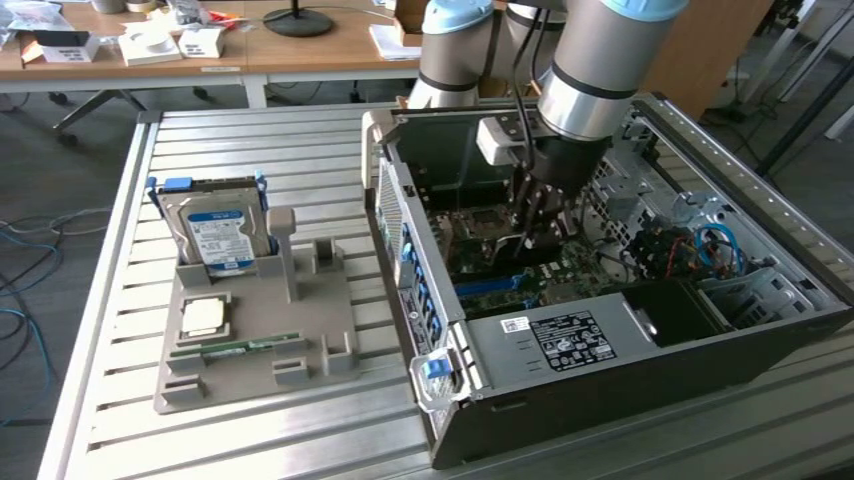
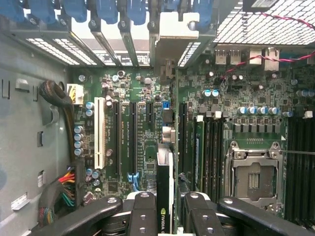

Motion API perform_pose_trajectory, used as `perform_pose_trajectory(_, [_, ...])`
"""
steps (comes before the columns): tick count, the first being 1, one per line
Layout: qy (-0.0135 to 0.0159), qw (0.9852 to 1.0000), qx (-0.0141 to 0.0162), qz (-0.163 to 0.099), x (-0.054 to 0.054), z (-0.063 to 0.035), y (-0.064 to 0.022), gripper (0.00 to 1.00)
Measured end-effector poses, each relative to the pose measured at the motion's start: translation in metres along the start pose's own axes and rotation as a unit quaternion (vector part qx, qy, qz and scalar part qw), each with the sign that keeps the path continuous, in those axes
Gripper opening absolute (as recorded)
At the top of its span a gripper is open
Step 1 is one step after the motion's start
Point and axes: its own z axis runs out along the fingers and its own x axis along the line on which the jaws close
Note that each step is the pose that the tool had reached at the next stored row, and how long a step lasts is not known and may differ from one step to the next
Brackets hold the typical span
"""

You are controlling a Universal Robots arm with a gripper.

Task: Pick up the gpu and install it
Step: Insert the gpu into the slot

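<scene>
In the wrist view the gpu (image 2: 165, 169) appears edge-on, a thin dark card with a green logo near my fingers and its pale metal bracket (image 2: 173, 30) at the case's slot wall. My gripper (image 2: 167, 209) is shut on it, one black finger (image 2: 142, 209) on each side. The card hangs just above the green motherboard (image 2: 142, 88), beside the long black expansion slots (image 2: 132, 140). In the exterior view my gripper (image 1: 541, 225) reaches down into the open computer case (image 1: 441, 300).
A grey parts tray (image 1: 320, 330) on the slatted table holds a hard drive (image 1: 220, 235), a processor (image 1: 203, 317) and a green memory stick (image 1: 247, 347). Inside the case are the power supply (image 1: 561, 335), a processor socket (image 2: 253, 172), blue slot latches (image 2: 106, 10) and cable bundles (image 2: 61, 191).
</scene>
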Motion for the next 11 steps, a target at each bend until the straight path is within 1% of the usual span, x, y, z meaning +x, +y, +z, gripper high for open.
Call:
perform_pose_trajectory(5, [0.0,1.0,0.0002,0.0,0.0,0.0001,0.0034,0.27])
perform_pose_trajectory(11, [0.0,1.0,0.0002,0.0,0.0001,0.0002,0.0051,0.27])
